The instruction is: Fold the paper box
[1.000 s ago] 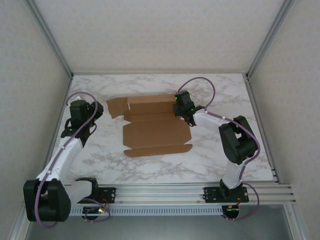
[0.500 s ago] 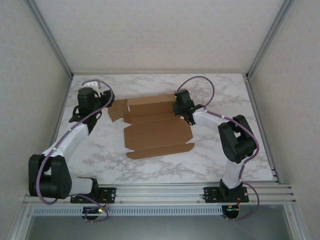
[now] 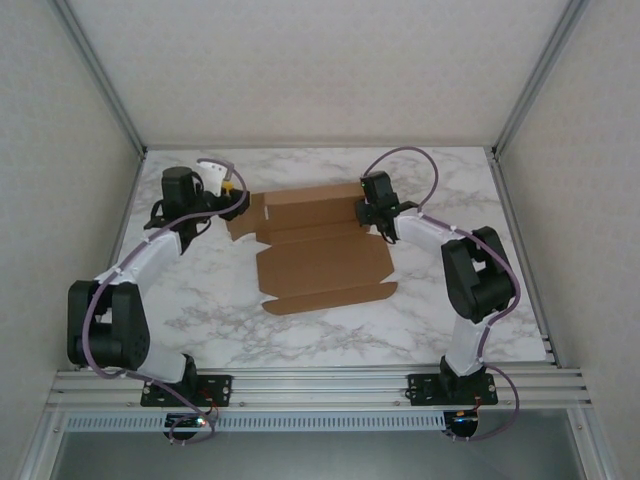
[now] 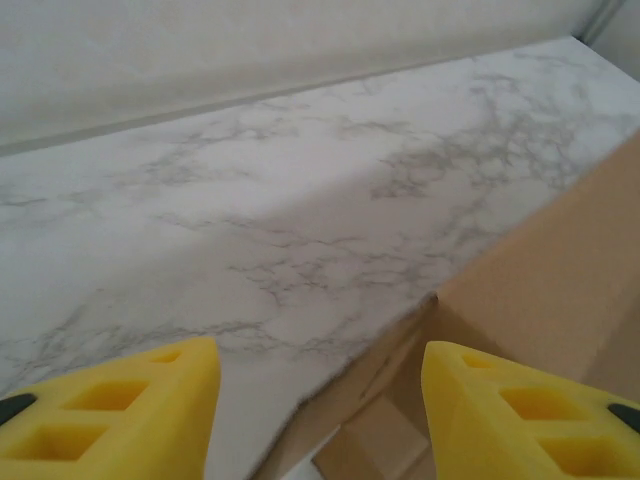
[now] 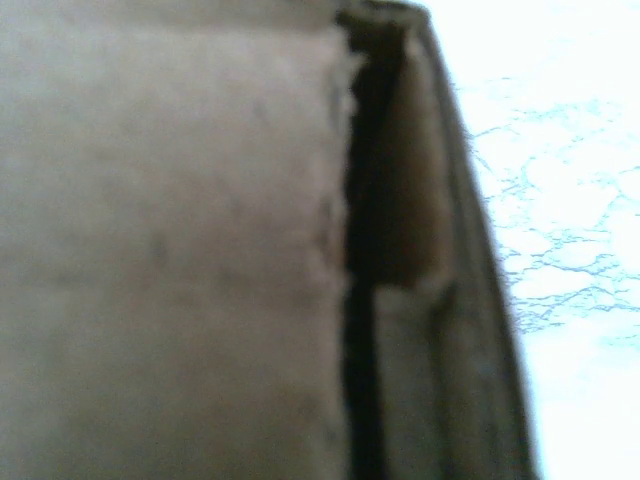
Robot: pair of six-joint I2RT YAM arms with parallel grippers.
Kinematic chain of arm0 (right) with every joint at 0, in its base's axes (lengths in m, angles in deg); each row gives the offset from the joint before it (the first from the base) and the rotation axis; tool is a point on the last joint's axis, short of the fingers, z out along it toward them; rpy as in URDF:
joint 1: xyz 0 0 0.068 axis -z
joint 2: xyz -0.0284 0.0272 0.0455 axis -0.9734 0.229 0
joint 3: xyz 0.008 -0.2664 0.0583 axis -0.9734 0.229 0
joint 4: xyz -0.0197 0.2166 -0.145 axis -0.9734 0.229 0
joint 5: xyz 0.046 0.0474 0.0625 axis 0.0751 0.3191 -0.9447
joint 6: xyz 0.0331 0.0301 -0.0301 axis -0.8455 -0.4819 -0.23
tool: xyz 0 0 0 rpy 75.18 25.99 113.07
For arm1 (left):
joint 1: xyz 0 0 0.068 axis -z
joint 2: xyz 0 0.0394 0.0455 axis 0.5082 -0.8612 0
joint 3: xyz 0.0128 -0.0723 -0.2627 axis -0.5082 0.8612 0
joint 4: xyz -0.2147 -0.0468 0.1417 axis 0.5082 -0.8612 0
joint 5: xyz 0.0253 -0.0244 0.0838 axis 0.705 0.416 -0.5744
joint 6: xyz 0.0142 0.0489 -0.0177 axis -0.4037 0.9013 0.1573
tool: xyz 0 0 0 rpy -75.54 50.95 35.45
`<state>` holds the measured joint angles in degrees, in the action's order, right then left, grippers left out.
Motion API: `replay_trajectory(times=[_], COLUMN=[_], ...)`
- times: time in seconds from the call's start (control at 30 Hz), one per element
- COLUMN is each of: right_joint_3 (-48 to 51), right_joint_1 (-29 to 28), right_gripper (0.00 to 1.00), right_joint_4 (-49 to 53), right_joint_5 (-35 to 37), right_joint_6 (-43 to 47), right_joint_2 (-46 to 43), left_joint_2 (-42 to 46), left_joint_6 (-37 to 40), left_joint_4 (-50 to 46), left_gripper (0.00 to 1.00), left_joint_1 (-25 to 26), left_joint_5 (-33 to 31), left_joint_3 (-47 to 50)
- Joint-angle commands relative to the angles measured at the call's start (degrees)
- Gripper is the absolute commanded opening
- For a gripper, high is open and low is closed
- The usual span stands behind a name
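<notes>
The paper box (image 3: pixel 320 250) is a partly folded brown die-cut cardboard sheet with flaps, lying in the middle of the marble table. My left gripper (image 3: pixel 232 188) stands open at the sheet's back-left flap. In the left wrist view its yellow fingers (image 4: pixel 120 410) stand apart, with a cardboard edge (image 4: pixel 560 270) rising just past the right one and the flap's edge showing between them. My right gripper (image 3: pixel 368 212) sits on the right end of the sheet's back panel, shut on it. The right wrist view is pressed close to blurred cardboard (image 5: pixel 170 250) with a dark slit between two layers.
The marble table (image 3: pixel 450 180) is walled in by white panels and aluminium posts (image 3: pixel 100 80) at the back corners. A metal rail (image 3: pixel 330 385) with both arm bases runs along the near edge. Bare tabletop lies in front of and to the right of the sheet.
My left arm has swung from the left side up to the sheet's back-left flap, and its jaws have widened. The sheet has slid a little to the right together with my right gripper.
</notes>
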<state>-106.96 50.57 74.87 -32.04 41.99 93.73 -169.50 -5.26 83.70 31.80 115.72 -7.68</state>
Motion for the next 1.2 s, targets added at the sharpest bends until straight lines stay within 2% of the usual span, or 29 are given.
replay_trajectory(times=[0.0,0.2,0.43,0.63,0.87,1.03,1.1,1.17], right_joint_3=[-1.54,-1.34,-2.00,-2.06,-2.03,-2.17,-2.27,-2.59], right_joint_1=[1.31,2.72,2.77,2.76,2.73,2.46,1.94,1.37], right_gripper=[0.14,0.14,0.14,0.14,0.14,0.13,0.13,0.13], right_joint_4=[8.23,8.35,8.77,8.79,9.01,9.03,9.01,9.25], right_joint_5=[-1.62,-4.40,-5.21,-5.94,-6.39,-6.98,-6.86,-6.12], right_joint_6=[1.98,1.13,1.03,0.72,0.50,0.37,0.41,0.54], right_joint_2=[2.30,1.91,2.88,3.19,2.80,2.88,3.09,3.23], left_joint_2=[-2.95,-4.69,-2.19,0.20,-1.03,-1.42,-1.62,-2.06], left_joint_6=[3.87,4.73,4.54,2.92,2.06,-0.23,-2.20,-4.24], left_joint_4=[-2.92,-4.39,0.75,7.79,7.93,10.59,12.34,12.93], left_gripper=[0.55,0.54,0.49,0.46,0.40,0.28,0.20,0.14], left_joint_1=[-0.51,-0.29,-0.73,-1.09,-1.08,-0.92,-0.45,1.16], left_joint_5=[5.83,5.43,-1.07,-3.67,-3.34,-5.13,-7.26,-12.60], left_joint_3=[-3.97,-4.30,2.56,9.38,8.97,9.89,10.24,10.36])
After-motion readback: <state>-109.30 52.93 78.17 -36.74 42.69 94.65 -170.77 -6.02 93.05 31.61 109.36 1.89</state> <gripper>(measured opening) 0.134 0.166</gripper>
